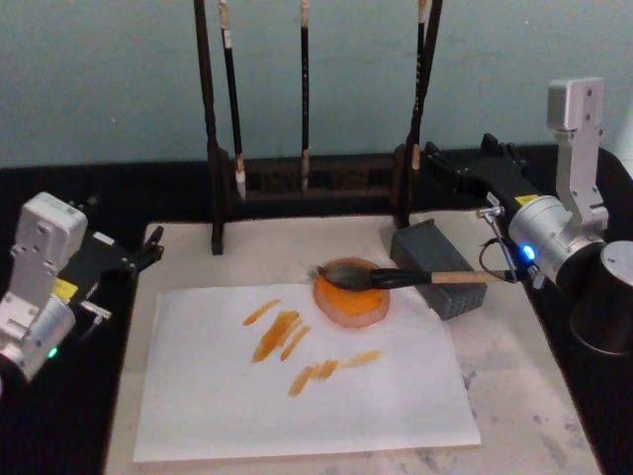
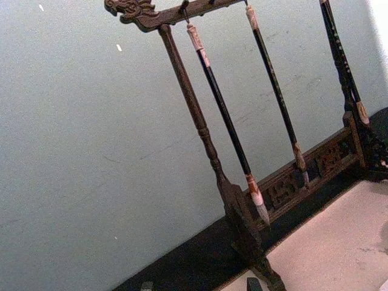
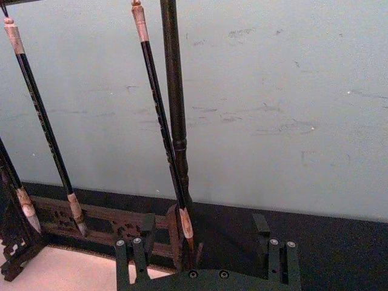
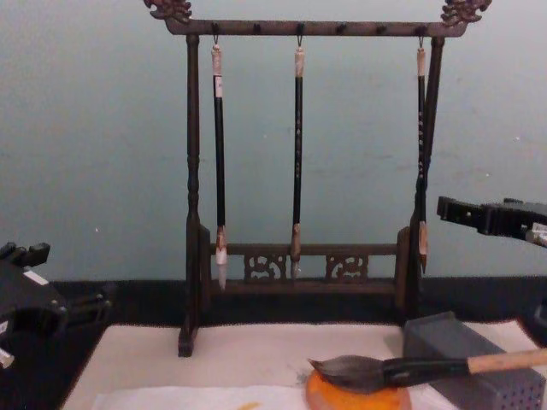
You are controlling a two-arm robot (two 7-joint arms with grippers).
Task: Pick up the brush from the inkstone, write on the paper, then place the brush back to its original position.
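Note:
The brush point(image 1: 415, 278) lies flat, its dark bristle head resting in the round orange inkstone point(image 1: 352, 297) and its black ferrule and pale handle point(image 4: 504, 361) across a grey perforated block point(image 1: 436, 267). The white paper point(image 1: 297, 396) lies in front of the inkstone with several orange strokes on it. My right gripper point(image 1: 427, 158) hovers behind and above the block, near the rack's right post. It is open with nothing between its fingers point(image 3: 130, 257). My left gripper point(image 1: 148, 252) is open and hovers by the mat's left edge, far from the brush.
A dark wooden rack point(image 4: 299, 27) with three thin hanging brushes point(image 4: 298, 154) stands at the back of the cream mat point(image 1: 534, 396). Black tabletop surrounds the mat, and a pale wall lies behind. The mat's front right is bare.

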